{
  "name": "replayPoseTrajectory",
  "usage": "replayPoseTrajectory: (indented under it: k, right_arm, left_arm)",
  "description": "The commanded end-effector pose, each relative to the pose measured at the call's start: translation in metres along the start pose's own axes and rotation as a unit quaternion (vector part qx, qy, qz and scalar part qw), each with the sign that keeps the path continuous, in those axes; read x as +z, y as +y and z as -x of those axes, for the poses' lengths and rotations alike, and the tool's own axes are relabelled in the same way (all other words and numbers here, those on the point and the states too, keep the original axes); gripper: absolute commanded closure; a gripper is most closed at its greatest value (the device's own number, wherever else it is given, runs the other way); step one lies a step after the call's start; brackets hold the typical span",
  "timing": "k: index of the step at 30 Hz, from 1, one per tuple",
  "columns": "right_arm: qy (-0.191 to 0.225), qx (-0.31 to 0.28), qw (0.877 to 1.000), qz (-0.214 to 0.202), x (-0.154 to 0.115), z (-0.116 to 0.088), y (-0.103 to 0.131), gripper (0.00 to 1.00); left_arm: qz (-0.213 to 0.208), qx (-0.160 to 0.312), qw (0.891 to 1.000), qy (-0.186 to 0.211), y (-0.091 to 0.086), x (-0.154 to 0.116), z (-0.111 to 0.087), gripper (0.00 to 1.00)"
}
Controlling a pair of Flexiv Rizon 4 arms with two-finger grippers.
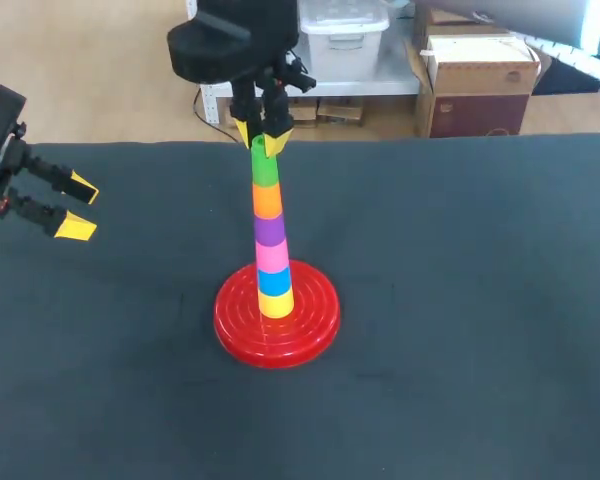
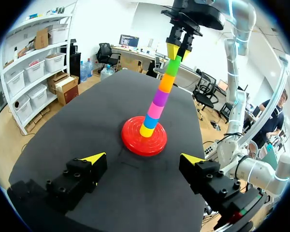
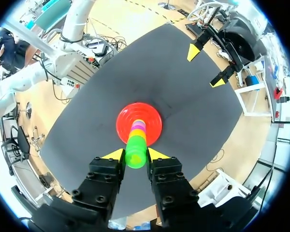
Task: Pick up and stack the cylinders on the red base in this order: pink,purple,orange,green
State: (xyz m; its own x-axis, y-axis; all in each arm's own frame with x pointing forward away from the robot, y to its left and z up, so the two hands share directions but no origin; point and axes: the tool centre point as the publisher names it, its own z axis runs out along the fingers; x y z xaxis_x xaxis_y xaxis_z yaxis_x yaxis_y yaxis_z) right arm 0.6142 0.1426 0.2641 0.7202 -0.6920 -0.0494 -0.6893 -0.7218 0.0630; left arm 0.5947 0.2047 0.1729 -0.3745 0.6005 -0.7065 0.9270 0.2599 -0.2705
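Dark surface [image 1: 480, 300]. Red base [image 1: 235, 325] near middle, carrying leaning tower [image 1: 275, 292]: yellow cylinder, blue cylinder, pink cylinder [image 1: 272, 256], purple cylinder [image 1: 270, 230], orange cylinder [image 1: 267, 201], green cylinder [image 1: 265, 168] topmost. Right pincer [image 1: 260, 138] above, clamped on green cylinder's upper end, tips touching both sides. Left pincer [image 1: 79, 207] wide open, empty, well apart near surface's left edge.

One red base [image 1: 312, 314], six cylinders [image 1: 270, 230] — each a different colour — one left hand [image 1: 79, 208], one right hand [image 1: 260, 138]

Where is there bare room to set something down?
Bare: the table right of the red base, and the strip in front. Crowded: the centre, where the right pincer grips the green cylinder; the left pincer hangs at left.
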Motion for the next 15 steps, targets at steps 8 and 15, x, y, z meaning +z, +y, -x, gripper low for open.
replayPoseTrajectory:
  k: [8,15]
  right_arm:
    - [-0.045,-0.012,0.999,-0.02,-0.019,0.0,0.0,0.0]
    - [-0.087,0.004,0.994,-0.065,-0.047,-0.013,0.007,0.0]
  left_arm:
    - [-0.002,0.0,1.0,0.001,0.002,0.0,0.0,0.0]
    - [-0.002,0.0,1.0,0.001,0.002,0.0,0.0,0.0]
